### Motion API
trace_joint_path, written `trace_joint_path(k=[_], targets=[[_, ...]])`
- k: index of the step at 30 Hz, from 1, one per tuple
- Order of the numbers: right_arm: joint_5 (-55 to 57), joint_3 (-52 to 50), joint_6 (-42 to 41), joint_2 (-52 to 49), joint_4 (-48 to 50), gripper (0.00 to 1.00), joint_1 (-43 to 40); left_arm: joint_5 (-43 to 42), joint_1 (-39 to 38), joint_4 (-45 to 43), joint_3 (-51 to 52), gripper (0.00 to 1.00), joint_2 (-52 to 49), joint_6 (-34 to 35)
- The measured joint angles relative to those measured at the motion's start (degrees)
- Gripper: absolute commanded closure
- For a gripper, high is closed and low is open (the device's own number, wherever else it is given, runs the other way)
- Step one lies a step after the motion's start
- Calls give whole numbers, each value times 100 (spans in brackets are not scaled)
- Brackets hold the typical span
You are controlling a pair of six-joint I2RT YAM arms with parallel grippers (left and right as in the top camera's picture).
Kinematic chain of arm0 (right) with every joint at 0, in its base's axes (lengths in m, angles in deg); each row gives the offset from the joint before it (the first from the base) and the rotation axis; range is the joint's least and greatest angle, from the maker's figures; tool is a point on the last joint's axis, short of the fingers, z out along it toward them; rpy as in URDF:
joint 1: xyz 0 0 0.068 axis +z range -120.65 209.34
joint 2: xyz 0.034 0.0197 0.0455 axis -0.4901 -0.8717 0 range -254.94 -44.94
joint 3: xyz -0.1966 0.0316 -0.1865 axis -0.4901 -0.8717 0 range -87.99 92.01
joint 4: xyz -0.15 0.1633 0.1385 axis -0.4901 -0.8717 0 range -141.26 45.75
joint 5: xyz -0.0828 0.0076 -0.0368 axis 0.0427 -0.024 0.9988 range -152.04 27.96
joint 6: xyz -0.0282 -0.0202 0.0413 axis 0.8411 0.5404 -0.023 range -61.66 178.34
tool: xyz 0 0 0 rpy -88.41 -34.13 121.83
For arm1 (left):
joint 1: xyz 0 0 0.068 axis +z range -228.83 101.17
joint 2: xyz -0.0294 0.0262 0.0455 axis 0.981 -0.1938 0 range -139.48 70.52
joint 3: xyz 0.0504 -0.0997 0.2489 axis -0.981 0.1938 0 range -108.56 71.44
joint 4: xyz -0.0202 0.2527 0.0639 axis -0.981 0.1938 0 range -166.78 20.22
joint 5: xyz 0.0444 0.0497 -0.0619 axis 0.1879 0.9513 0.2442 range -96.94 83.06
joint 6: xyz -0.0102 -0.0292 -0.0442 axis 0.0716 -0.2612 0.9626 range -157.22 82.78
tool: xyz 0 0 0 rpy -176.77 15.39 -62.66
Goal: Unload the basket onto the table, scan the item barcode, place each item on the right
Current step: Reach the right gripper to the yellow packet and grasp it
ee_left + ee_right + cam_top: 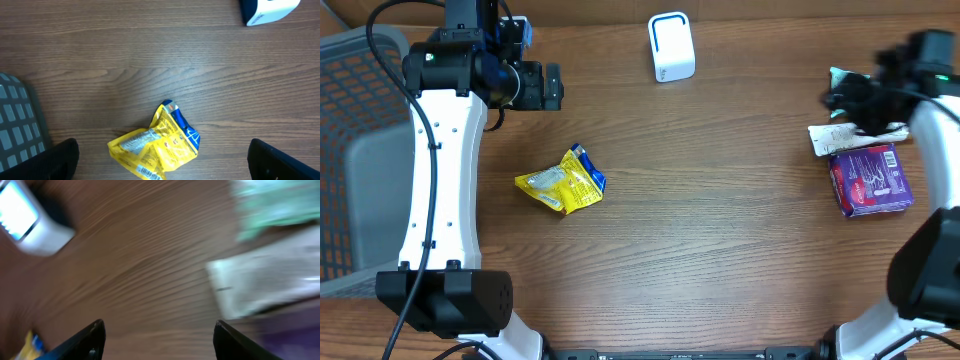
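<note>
A mesh basket (pixel 360 150) stands at the far left of the surface (pixel 720 250). The left hand (pixel 558 87) hangs spread and empty above the yellow packet (pixel 155 145), which lies crumpled and well apart from the white scanner (pixel 671 47) at the back edge. A barcode strip (pixel 150 173) shows at the packet's lower edge (its digits are too small to read). The right hand (pixel 159 327), in a blurred view, is also spread with nothing between its fingers, over the white packet (pixel 840 137) and purple packet (pixel 870 180) at the right.

Nothing is at the scanner, so I judge the picking step is in hand. Next, one packet needs gripping and its barcode turned toward the scanner. No brand is legible.
</note>
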Motion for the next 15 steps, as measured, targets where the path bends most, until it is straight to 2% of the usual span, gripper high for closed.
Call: trace_joint_path(k=[7, 15], targets=[[-363, -2, 164, -7, 70, 30, 1714, -2, 0, 0, 0, 1, 0, 0], [-378, -2, 92, -105, 190, 30, 2625, -2, 0, 0, 0, 0, 0, 0]])
